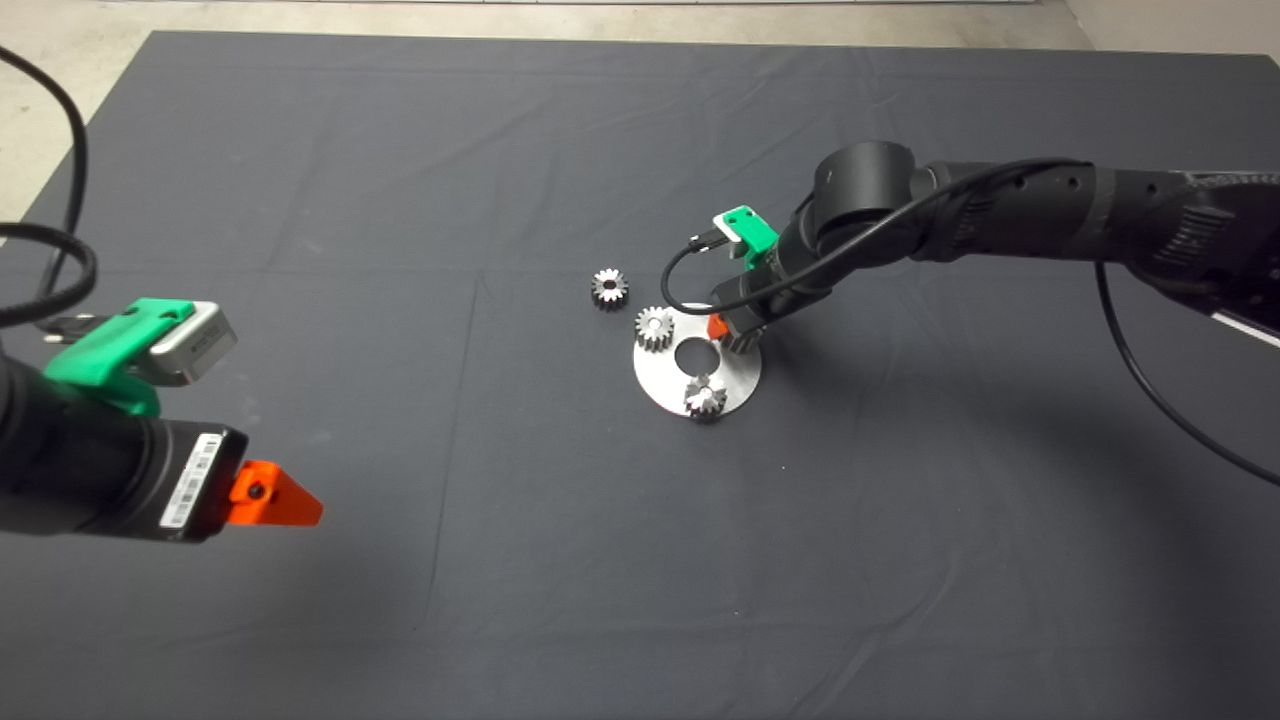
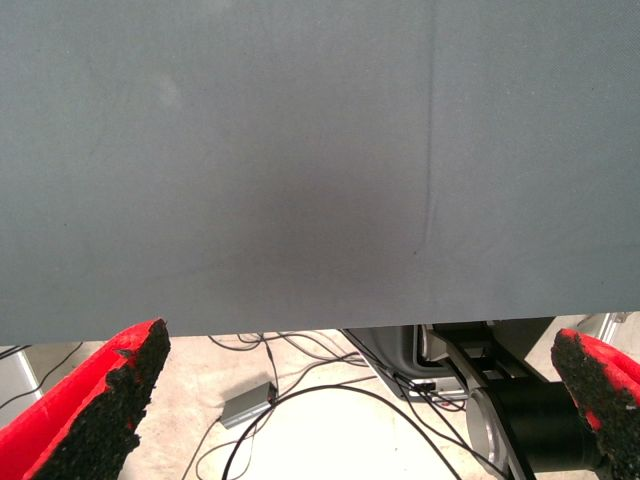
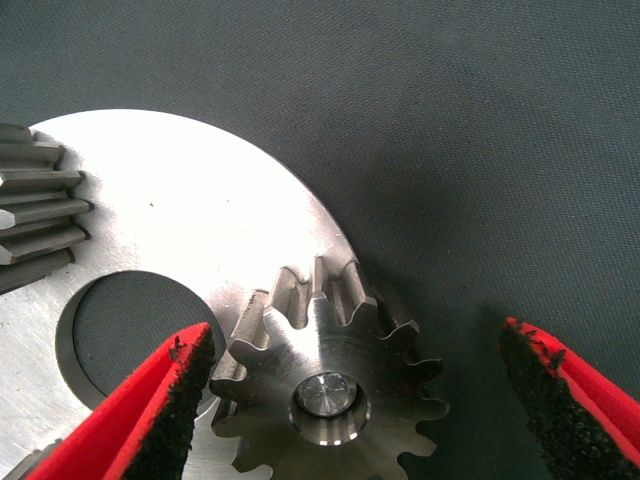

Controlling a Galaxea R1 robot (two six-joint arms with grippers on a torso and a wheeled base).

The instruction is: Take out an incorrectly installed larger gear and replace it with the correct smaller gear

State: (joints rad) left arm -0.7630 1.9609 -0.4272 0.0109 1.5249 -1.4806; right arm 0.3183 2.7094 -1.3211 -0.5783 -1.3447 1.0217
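The larger gear (image 3: 290, 355), grey with coarse teeth and a shiny pin in its centre, sits at the right edge of a round steel plate (image 1: 665, 378) and overhangs it. My right gripper (image 1: 733, 335) is lowered over it, fingers open on either side without touching, as the right wrist view (image 3: 352, 330) shows. In the head view the gear (image 1: 743, 344) is mostly hidden under the gripper. The smaller gear (image 1: 609, 289), dark-faced with bright fine teeth, lies loose on the mat to the far left of the plate. My left gripper (image 1: 280, 500) is open and parked at the left edge.
A pale small gear (image 1: 655, 328) stands on the plate's left edge; it also shows in the right wrist view (image 3: 35, 215). Another gear (image 1: 705, 397) stands on the plate's near edge. The plate (image 3: 180, 200) has a round centre hole (image 1: 696, 352). The left wrist view shows mat and floor cables.
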